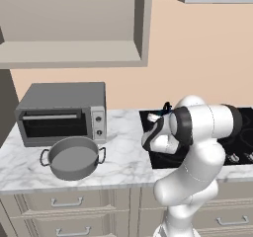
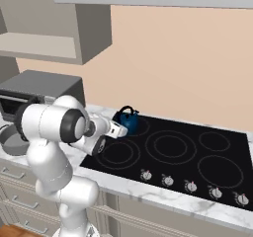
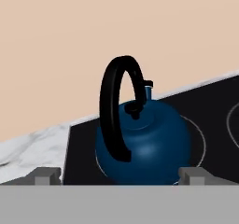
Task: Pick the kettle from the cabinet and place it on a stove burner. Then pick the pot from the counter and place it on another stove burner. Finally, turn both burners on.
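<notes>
The gripper [image 3: 119,175] hangs with its jaws wide apart, holding nothing, just short of the kettle [image 2: 129,121]. The kettle stands upright on the far-left stove burner [image 2: 132,126]. The pot [image 1: 73,157] sits on the counter [image 1: 123,157], left of the cooktop.

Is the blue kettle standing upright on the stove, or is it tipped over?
Upright. The kettle sits with its round base on a rear burner ring of the cooktop, handle arching over the top.
</notes>
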